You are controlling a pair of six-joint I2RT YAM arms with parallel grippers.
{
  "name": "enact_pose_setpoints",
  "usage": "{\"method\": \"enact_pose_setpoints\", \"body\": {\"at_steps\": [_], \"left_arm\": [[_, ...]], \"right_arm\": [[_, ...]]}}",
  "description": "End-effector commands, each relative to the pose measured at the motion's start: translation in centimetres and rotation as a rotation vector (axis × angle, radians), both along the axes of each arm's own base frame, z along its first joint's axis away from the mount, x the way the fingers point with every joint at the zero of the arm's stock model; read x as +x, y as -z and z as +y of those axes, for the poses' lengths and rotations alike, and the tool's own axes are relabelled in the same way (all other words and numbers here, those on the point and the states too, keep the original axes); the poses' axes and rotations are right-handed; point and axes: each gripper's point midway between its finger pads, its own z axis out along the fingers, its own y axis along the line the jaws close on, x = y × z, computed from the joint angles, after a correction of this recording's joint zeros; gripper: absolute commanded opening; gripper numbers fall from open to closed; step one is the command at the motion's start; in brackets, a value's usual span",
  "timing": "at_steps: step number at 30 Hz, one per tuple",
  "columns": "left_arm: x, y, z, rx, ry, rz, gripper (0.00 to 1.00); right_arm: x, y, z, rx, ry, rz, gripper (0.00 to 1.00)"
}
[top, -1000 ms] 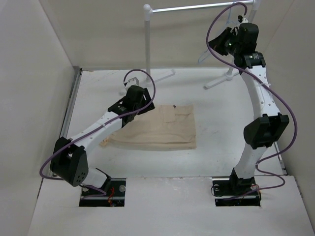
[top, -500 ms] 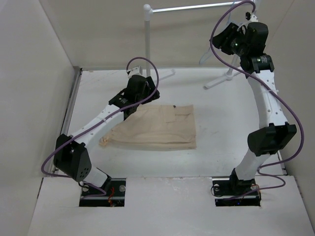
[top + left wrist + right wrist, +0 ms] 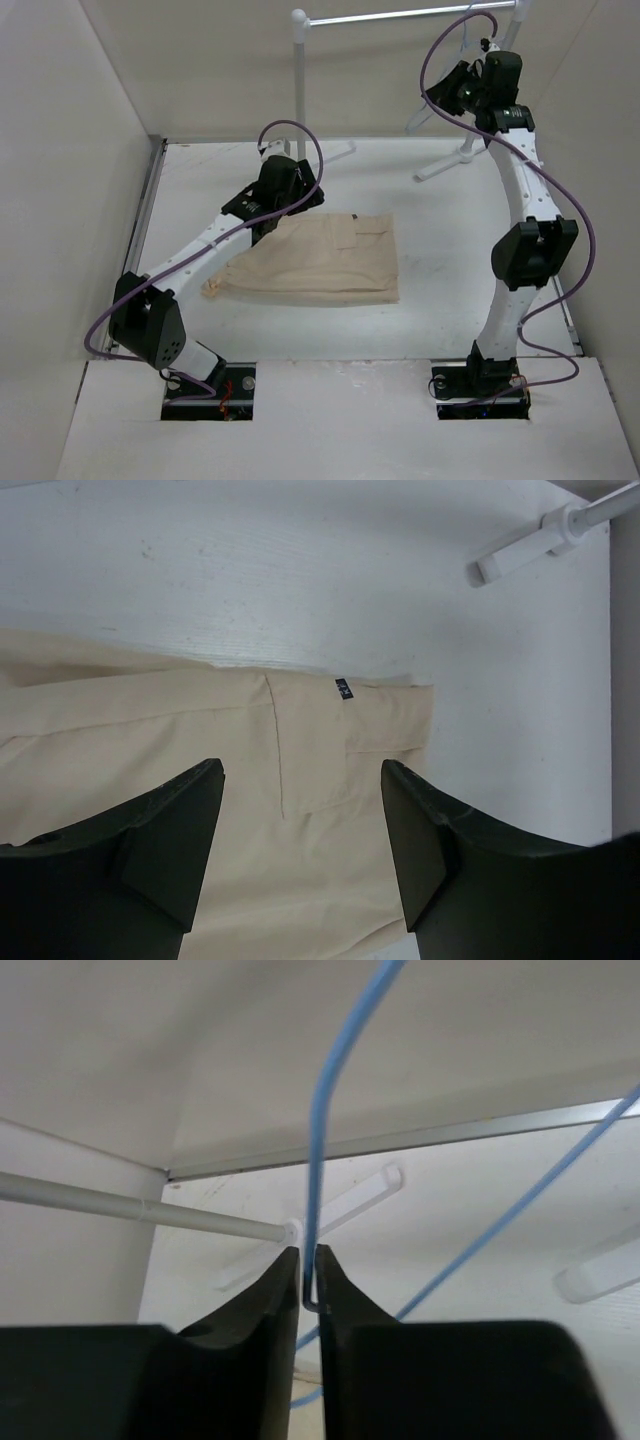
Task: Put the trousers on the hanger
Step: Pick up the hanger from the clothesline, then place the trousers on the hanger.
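top external view: the trousers (image 3: 320, 262) lie folded flat in the middle of the table (image 3: 450, 260), pocket end toward the right. the left gripper (image 3: 292, 188) hangs over their far left edge, its fingers hidden under the wrist from here. left wrist view shows those fingers (image 3: 170, 830) spread wide with nothing between them, above tan cloth with a stitched pocket and a small dark label (image 3: 343, 688); whether they touch the cloth is hard to tell. the right gripper (image 3: 455, 90) is up at the back right, near the rail of the white rack (image 3: 299, 70). right wrist view shows its fingers pinching a thin blue wire of the hanger (image 3: 318, 1160), which runs up out of frame, hook cut off. from above only a pale bit of it shows beside the gripper, well apart from the trousers
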Motion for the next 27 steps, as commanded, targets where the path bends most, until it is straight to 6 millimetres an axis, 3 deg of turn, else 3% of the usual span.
{"method": "enact_pose_setpoints", "body": {"at_steps": [1, 4, 7, 10, 14, 20, 23, 27], "left_arm": [[-0.5, 0.0, 0.1, 0.007, 0.010, -0.011, 0.62], [-0.4, 0.0, 0.0, 0.008, 0.013, -0.008, 0.64], [0.3, -1.7, -0.4, -0.009, 0.015, -0.034, 0.67], [1.2, -4.9, -1.2, -0.057, 0.038, -0.079, 0.67], [1.6, -9.8, -4.1, -0.129, 0.127, -0.127, 0.63], [-0.6, -15.5, -10.8, -0.209, 0.336, -0.206, 0.54], [-1.7, -16.6, -13.8, -0.221, 0.419, -0.228, 0.56], [-2.2, -15.2, -17.0, -0.205, 0.486, -0.210, 0.58]], "right_arm": [[-1.2, -7.6, 1.3, 0.044, -0.077, -0.212, 0.09], [-2.6, -9.9, 1.5, 0.026, -0.088, -0.273, 0.05], [-4.3, -11.8, 1.3, -0.005, -0.088, -0.309, 0.04], [-6.1, -11.2, 1.9, -0.021, -0.106, -0.264, 0.05], [-8.8, -6.1, 2.8, -0.048, -0.121, -0.126, 0.06], [-14.3, 3.4, 4.2, -0.085, -0.107, 0.078, 0.05], [-17.1, 7.2, 5.0, -0.105, -0.124, 0.156, 0.05], [-20.0, 10.3, 6.4, -0.112, -0.160, 0.218, 0.05]]}}
